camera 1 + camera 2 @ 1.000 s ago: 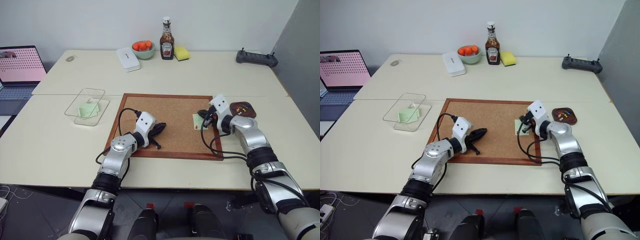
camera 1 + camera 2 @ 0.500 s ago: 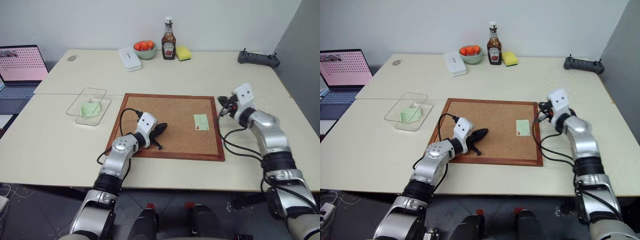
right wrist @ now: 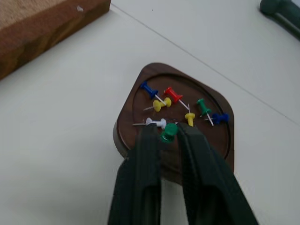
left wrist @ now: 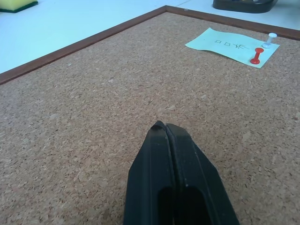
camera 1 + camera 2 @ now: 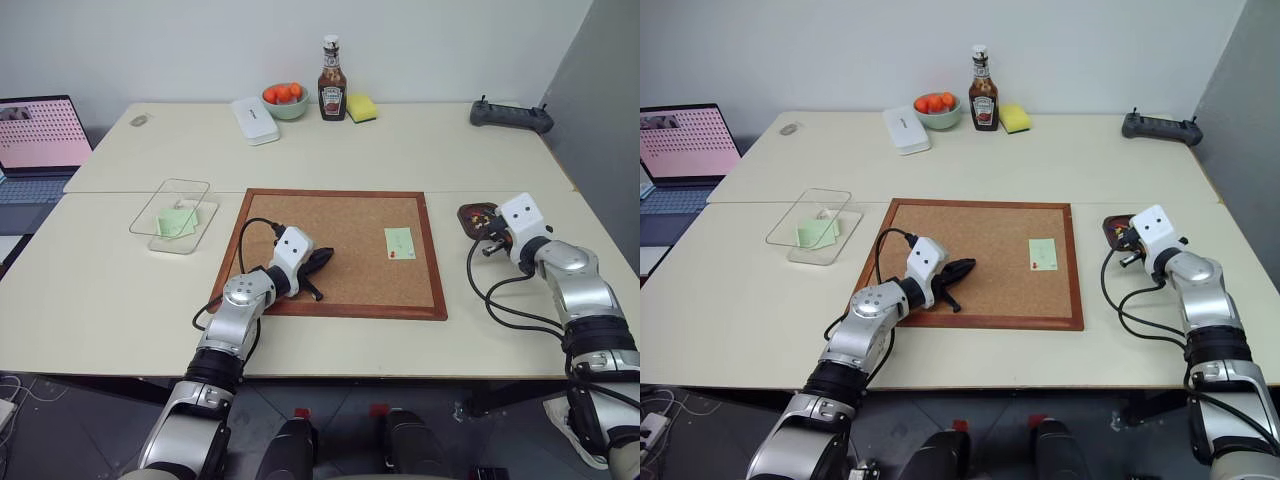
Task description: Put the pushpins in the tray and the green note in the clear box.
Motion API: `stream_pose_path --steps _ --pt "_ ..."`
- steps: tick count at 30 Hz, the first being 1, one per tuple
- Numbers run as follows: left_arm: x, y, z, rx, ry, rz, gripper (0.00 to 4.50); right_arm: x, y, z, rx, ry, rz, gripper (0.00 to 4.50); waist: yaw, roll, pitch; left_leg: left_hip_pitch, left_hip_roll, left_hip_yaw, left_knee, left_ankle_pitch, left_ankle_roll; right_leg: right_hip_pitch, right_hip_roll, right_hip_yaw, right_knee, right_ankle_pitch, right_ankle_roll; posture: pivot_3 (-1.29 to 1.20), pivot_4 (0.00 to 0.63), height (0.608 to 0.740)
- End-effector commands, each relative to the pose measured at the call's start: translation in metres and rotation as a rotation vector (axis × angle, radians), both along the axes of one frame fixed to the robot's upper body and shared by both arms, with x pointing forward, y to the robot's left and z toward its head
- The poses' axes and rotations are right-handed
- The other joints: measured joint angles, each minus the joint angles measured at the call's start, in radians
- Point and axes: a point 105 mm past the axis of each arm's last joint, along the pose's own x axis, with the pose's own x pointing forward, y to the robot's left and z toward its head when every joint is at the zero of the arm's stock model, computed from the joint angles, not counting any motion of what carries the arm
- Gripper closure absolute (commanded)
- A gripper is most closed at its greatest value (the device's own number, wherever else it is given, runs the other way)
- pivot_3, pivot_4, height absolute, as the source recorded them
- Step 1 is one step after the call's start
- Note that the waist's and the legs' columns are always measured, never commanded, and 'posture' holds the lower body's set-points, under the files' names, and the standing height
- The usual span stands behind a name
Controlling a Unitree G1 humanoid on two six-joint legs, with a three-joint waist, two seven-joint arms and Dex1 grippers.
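The green note [image 5: 399, 243] lies on the cork board [image 5: 300, 220], with a red pushpin [image 4: 256, 55] and a white one [image 4: 269, 40] at its edge. The brown tray [image 3: 126, 133] sits right of the board and holds several coloured pushpins. My right gripper [image 3: 168, 132] hovers over its near rim. Its fingers are slightly parted, and a green pushpin [image 3: 169, 130] sits between the tips. My left gripper [image 4: 165, 127] is shut and empty, low over the board's left part. The clear box [image 5: 150, 228] stands left of the board with a pale green paper [image 5: 176, 222] inside.
Along the back of the table stand a white flat case [image 5: 256, 119], a bowl of oranges [image 5: 286, 99], a ketchup bottle [image 5: 331, 68] and a yellow sponge [image 5: 362, 106]. A black controller [image 5: 512, 116] lies at the back right, and a laptop [image 5: 40, 135] is at the far left.
My right gripper has swung right, from the note on the board to above the tray, and its fingers have parted a little. The left gripper has stayed still.
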Motion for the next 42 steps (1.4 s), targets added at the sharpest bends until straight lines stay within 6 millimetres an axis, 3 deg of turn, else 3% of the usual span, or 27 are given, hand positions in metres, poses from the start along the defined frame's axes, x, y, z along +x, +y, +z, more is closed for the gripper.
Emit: stream_pose_path --steps 1,3,15,18,23,29,34,41,42 --pt "-0.007 -0.003 -0.018 0.022 0.057 -0.018 4.50 0.008 -0.001 0.019 -0.030 -0.072 -0.006 3.03 0.000 0.000 0.000 0.000 0.000 0.002 0.000 0.000 0.000 0.000 0.000 0.002 0.000 0.000 0.001 0.00 0.150 0.740" --pt "-0.007 -0.002 -0.018 0.022 0.058 -0.015 4.50 0.009 -0.002 0.020 -0.027 -0.075 -0.009 2.65 0.000 0.000 0.000 0.001 0.000 0.004 0.000 0.000 0.001 0.000 0.000 0.003 -0.001 0.001 0.001 0.00 0.150 0.740" --pt "-0.005 -0.003 -0.018 0.014 0.058 -0.011 4.50 0.002 -0.004 0.044 0.053 -0.143 0.035 2.65 0.000 0.000 0.000 0.001 0.000 0.005 0.000 0.000 0.001 0.000 0.000 0.004 -0.001 0.001 0.002 0.00 0.150 0.740" --pt "-0.006 -0.004 -0.018 0.013 0.058 -0.012 4.50 -0.012 0.013 0.040 0.131 -0.090 0.171 2.65 0.000 0.000 0.000 0.001 0.000 0.005 0.000 0.000 0.001 0.000 0.000 0.004 -0.001 0.001 0.002 0.00 0.150 0.740" --pt "-0.005 -0.003 -0.018 0.014 0.059 -0.013 4.50 -0.041 0.064 0.024 0.213 0.000 0.408 2.65 0.000 0.000 0.000 0.001 0.001 0.004 0.000 0.000 0.001 0.000 0.000 0.004 -0.002 0.001 0.002 0.00 0.150 0.740" --pt "-0.006 -0.004 -0.019 0.017 0.061 -0.016 4.50 -0.045 0.103 0.008 0.217 0.009 0.472 2.65 0.000 -0.001 0.000 0.002 0.001 0.005 0.000 0.000 0.002 0.000 0.000 0.005 -0.002 0.002 0.004 0.00 0.150 0.740" --pt "-0.005 -0.004 -0.019 0.018 0.060 -0.016 4.50 -0.038 0.118 0.000 0.211 -0.002 0.465 2.65 0.002 -0.001 0.000 0.001 0.001 0.004 0.000 0.000 0.002 0.000 0.000 0.005 -0.002 0.002 0.004 0.00 0.150 0.740" --pt "-0.004 -0.004 -0.018 0.018 0.058 -0.014 4.50 -0.034 0.119 -0.005 0.215 -0.010 0.446 2.65 0.002 -0.001 0.000 0.001 0.001 0.004 0.000 0.000 0.002 0.000 0.000 0.004 -0.002 0.002 0.004 0.00 0.150 0.740" --pt "-0.004 -0.004 -0.018 0.018 0.058 -0.013 4.50 -0.034 0.118 -0.005 0.216 -0.010 0.446 3.01 0.002 -0.001 0.000 0.001 0.001 0.004 0.000 0.000 0.002 0.000 0.000 0.004 -0.002 0.002 0.004 0.00 0.150 0.740"
